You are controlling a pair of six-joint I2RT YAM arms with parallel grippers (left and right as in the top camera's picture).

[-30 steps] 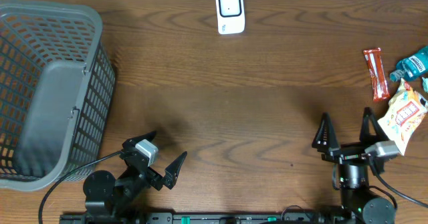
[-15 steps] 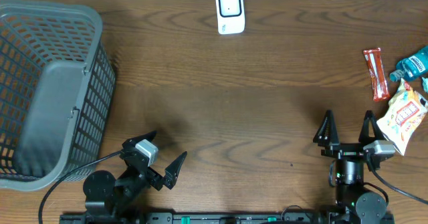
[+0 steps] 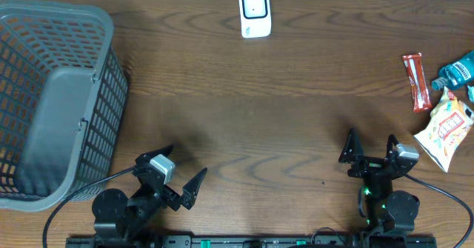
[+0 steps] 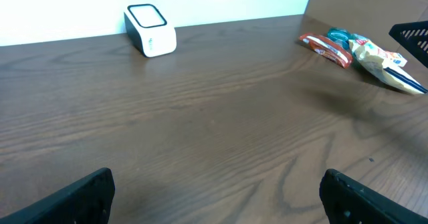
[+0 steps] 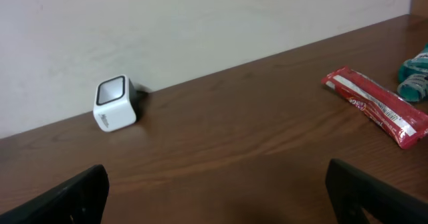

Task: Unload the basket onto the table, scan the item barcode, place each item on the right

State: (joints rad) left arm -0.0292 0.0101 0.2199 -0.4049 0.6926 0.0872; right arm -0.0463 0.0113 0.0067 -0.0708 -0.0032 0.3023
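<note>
Neither arm is holding anything. The right gripper (image 3: 368,148) is seen low at the near right of the table (image 3: 296,115), its jaws spread wide and empty. The left gripper (image 3: 189,161) is parked at the near left, likewise fully released and empty.

The items to be scanned are gathered at the far-right edge. A snack packet (image 3: 444,129) lies nearest, just to the right of the right gripper and slightly farther back. A red bar wrapper (image 3: 416,81) lies beyond it, and a teal pouch (image 3: 459,72) is partly cut off by the frame edge. The packet's long axis is seen running diagonally, from near left to far right. The bar lies almost near-to-far. No barcode can be made out on any of them.

The right arm is much the nearer and is judged the one to make the pick. The move would be a short reach rightward and away, with the jaws turned across the packet's narrow width. Little room is left on the packet's right, where the table edge is close, so an approach from the left or from above is favoured.

The barcode scanner (image 3: 254,12) stands at the far centre edge, well apart from the items. The wood between is bare, so a carry leftward and away is unobstructed. The grey basket (image 3: 74,15) at the far left is well clear of that path.
</note>
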